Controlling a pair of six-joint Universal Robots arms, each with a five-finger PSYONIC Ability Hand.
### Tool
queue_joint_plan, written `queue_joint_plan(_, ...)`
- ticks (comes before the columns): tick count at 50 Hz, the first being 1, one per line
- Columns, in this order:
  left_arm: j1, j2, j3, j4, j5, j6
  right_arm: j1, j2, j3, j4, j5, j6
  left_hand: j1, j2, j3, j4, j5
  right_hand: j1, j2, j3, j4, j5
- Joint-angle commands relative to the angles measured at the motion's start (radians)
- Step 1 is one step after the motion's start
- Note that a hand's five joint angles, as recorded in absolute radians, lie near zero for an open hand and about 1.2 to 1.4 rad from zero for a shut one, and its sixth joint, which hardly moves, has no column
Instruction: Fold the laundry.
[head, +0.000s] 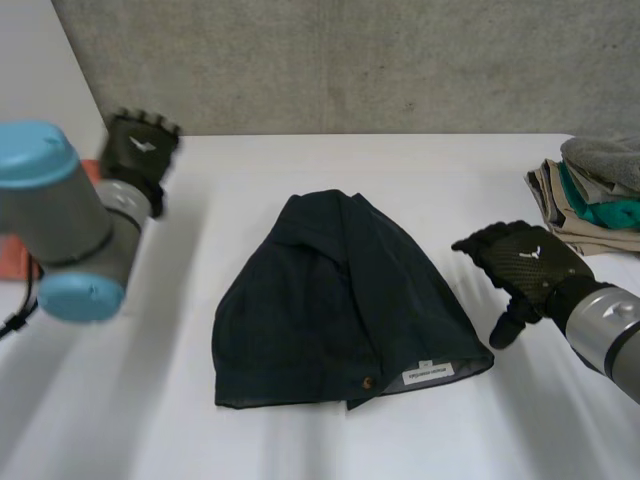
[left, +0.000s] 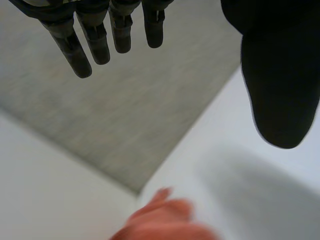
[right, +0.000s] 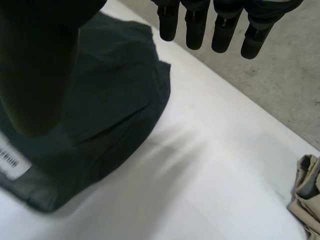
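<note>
In the middle of the white table (head: 300, 440) a dark garment (head: 340, 300) is laid flat. It is folded into a rounded shape, narrower at the far end and wider at the near end. Near its front right corner a white label (head: 428, 372) is seen, and a small button (head: 368, 382) is seen just beside it on the near edge.

The right hand (head: 525, 262) is held over the table near the right edge of the garment, apart from the cloth. In the right wrist view its fingers (right: 195, 30) are stretched out almost straight and the thumb (right: 40, 75) is spread away from them. Nothing is held by this hand. The garment is seen there under the thumb, with the label at its edge.

The left hand (head: 138, 148) is raised at the far left side of the table, well apart from the garment. In the left wrist view its fingers (left: 97, 45) are straight, the thumb (left: 280, 75) is set apart, and nothing is gripped between them. An orange object (head: 12, 258) is lying at the left edge of the table, beside the left arm; it is too blurred to be named.

At the far right edge of the table a stack of folded clothes (head: 595, 195) is placed, with grey, teal and beige pieces. A grey wall (head: 350, 60) is seen behind the table.
</note>
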Motion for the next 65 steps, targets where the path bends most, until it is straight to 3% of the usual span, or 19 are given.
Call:
queue_joint_plan(1,-0.137,0.065,-0.195,-0.064,0.133,0.015,-0.001,-0.029,0.047,0.116,-0.001,-0.095,-0.017,-0.028,-0.033,-0.028,-0.048,-0.057,-0.043,-0.033,-0.035,-0.042)
queue_joint_plan(9,-0.164,0.014,-0.236,-0.157,0.149,0.020,0.008,0.046,0.146,-0.105,0.008,-0.080,-0.008,-0.018,-0.023,-0.019,-0.039,-0.057,-0.043,-0.033,-0.035,-0.042)
queue_joint_plan(12,-0.169,-0.033,-0.227,-0.200,0.150,0.035,0.010,0.101,0.150,-0.166,0.016,-0.080,0.077,0.067,0.062,0.066,0.046,0.062,0.076,0.086,0.083,0.077)
queue_joint_plan(15,-0.184,-0.053,-0.215,-0.232,0.149,0.037,0.014,0.175,0.140,-0.231,0.042,-0.080,0.493,0.483,0.478,0.482,0.462,0.352,0.366,0.376,0.374,0.367)
queue_joint_plan(16,-0.196,-0.055,-0.209,-0.234,0.143,0.032,0.016,0.201,0.128,-0.258,0.060,-0.081,0.846,0.836,0.831,0.835,0.815,0.617,0.631,0.641,0.639,0.632)
queue_joint_plan(17,-0.201,-0.055,-0.205,-0.234,0.138,0.029,0.016,0.210,0.119,-0.274,0.071,-0.080,1.003,0.993,0.988,0.992,0.973,0.794,0.808,0.818,0.816,0.809)
queue_joint_plan(18,-0.206,-0.055,-0.205,-0.234,0.132,0.026,0.014,0.223,0.101,-0.301,0.088,-0.080,1.150,1.140,1.135,1.139,1.120,1.136,1.150,1.160,1.158,1.151)
queue_joint_plan(19,-0.216,-0.047,-0.212,-0.229,0.126,0.020,0.014,0.226,0.087,-0.318,0.099,-0.080,1.204,1.194,1.188,1.193,1.173,1.165,1.178,1.189,1.186,1.179)
queue_joint_plan(28,-0.308,0.112,-0.277,-0.212,0.051,-0.155,0.034,0.299,-0.161,-0.418,0.146,-0.078,1.204,1.194,1.189,1.193,1.173,1.165,1.179,1.189,1.187,1.180)
queue_joint_plan(34,-0.404,0.181,-0.294,-0.216,-0.090,-0.299,0.114,0.454,-0.412,-0.409,0.191,-0.081,1.204,1.194,1.189,1.193,1.173,1.165,1.179,1.189,1.187,1.180)
queue_joint_plan(39,-0.497,0.162,-0.270,-0.206,-0.195,-0.357,0.134,0.632,-0.661,-0.407,0.246,-0.083,1.204,1.194,1.189,1.193,1.173,1.165,1.179,1.189,1.187,1.180)
queue_joint_plan(44,-0.652,0.030,-0.143,-0.144,-0.216,-0.463,0.134,0.778,-0.811,-0.410,0.238,-0.081,1.204,1.194,1.189,1.193,1.173,1.165,1.179,1.189,1.187,1.180)
queue_joint_plan(47,-0.681,-0.025,-0.083,-0.140,-0.225,-0.515,0.134,0.845,-0.872,-0.410,0.246,-0.083,1.204,1.194,1.189,1.193,1.173,1.165,1.179,1.189,1.187,1.180)
queue_joint_plan(51,-0.690,-0.064,-0.015,-0.171,-0.242,-0.577,0.132,0.853,-0.883,-0.407,0.254,-0.081,0.461,0.451,0.446,0.450,0.431,1.165,1.179,1.189,1.187,1.180)
queue_joint_plan(54,-0.691,-0.052,-0.015,-0.208,-0.247,-0.578,0.128,0.818,-0.865,-0.394,0.264,-0.083,0.313,0.303,0.297,0.302,0.282,0.265,0.279,0.289,0.287,0.280)
queue_joint_plan(55,-0.687,-0.029,-0.017,-0.231,-0.247,-0.578,0.122,0.777,-0.845,-0.368,0.276,-0.089,0.149,0.139,0.134,0.138,0.119,-0.057,-0.043,-0.033,-0.035,-0.042)
queue_joint_plan(58,-0.666,0.034,-0.035,-0.251,-0.247,-0.575,0.102,0.692,-0.808,-0.308,0.293,-0.090,0.065,0.055,0.050,0.054,0.035,-0.057,-0.043,-0.033,-0.035,-0.042)
queue_joint_plan(65,-0.473,0.215,-0.153,-0.258,-0.232,-0.523,0.057,0.398,-0.667,-0.039,0.298,-0.083,0.074,0.064,0.059,0.063,0.044,-0.057,-0.043,-0.033,-0.035,-0.042)
